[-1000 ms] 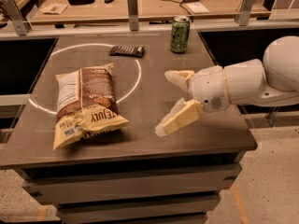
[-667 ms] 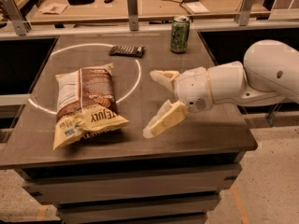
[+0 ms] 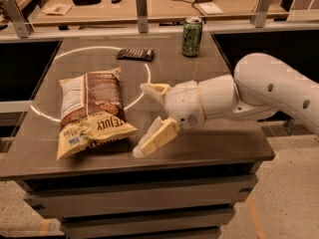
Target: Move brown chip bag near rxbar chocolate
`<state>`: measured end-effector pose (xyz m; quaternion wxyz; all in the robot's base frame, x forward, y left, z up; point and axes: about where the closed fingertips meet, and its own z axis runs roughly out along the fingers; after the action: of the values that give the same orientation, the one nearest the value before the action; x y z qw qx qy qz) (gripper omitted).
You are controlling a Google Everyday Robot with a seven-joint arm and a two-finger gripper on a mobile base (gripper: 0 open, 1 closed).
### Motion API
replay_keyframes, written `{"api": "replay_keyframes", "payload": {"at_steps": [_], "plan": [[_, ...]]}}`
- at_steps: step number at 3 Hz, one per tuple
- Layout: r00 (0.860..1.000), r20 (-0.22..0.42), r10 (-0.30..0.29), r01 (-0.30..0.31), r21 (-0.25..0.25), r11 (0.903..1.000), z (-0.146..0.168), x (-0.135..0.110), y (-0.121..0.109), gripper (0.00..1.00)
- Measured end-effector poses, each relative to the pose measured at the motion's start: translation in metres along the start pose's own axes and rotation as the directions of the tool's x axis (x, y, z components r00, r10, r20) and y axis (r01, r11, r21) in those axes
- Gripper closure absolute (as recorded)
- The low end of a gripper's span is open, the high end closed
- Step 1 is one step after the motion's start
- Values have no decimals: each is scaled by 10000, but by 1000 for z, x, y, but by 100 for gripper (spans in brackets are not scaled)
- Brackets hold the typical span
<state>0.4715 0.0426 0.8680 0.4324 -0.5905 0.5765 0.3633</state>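
The brown chip bag (image 3: 92, 111) lies flat on the left half of the dark table (image 3: 214, 143), brown and cream-yellow with a white label panel. The rxbar chocolate (image 3: 135, 54) is a small dark flat bar near the table's far edge, well beyond the bag. My gripper (image 3: 143, 119) is open and empty, just right of the bag's right edge, fingers spread toward it, one finger (image 3: 155, 90) toward the back and one (image 3: 155, 137) toward the front of the table. It is close to the bag but apart from it.
A green can (image 3: 192, 36) stands upright at the far right of the table. A white circle is marked on the tabletop around the bag and bar. A wooden bench with cables and small items lies behind. My white arm (image 3: 269, 91) reaches in from the right.
My gripper has moved left across the table toward the chip bag, staying open. The bag, bar and can have not moved.
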Motion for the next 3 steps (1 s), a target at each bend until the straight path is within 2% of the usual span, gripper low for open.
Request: {"api": "replay_keyframes", "payload": {"at_steps": [1, 2, 3], "plan": [[9994, -99, 338, -333, 471, 9983, 9, 3, 10, 0], [9983, -434, 381, -351, 668, 9972, 18, 3, 26, 0], [9964, -647, 543, -485, 874, 9950, 26, 7, 26, 17]]}}
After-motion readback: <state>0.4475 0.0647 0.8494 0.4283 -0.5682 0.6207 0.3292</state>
